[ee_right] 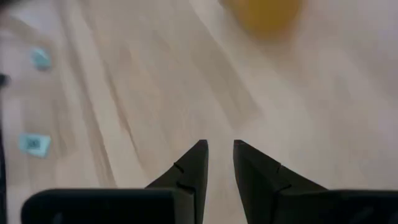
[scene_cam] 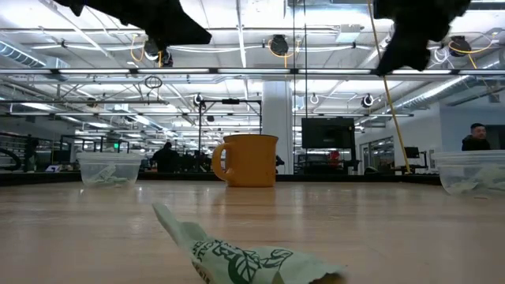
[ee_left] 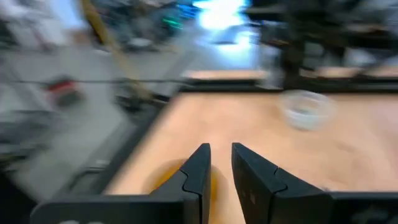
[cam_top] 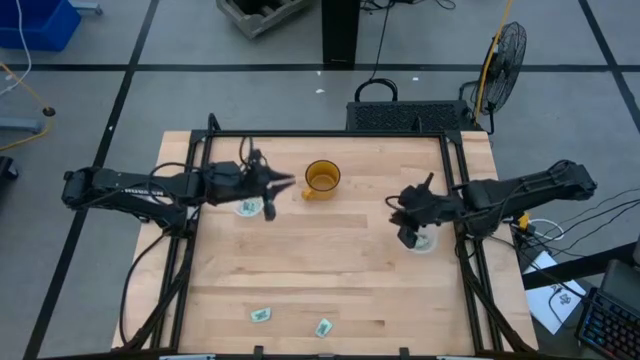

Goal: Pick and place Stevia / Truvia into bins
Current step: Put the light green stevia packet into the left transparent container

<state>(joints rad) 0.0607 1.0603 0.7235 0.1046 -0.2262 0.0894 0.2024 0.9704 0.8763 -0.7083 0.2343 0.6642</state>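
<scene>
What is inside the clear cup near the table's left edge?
In the low view the left cup holds a pale heap, likely packets, too blurred to count. From above, the left gripper covers much of that cup.

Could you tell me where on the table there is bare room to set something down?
The widest bare patch lies mid-table, between the orange mug and the two sachets near the front edge. It is crowded by each cup, where the left gripper and right gripper hover.

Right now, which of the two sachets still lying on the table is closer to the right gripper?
The sachet nearer the table's middle; the other sachet lies farther toward the left arm's side. The right gripper hangs above its cup.
</scene>
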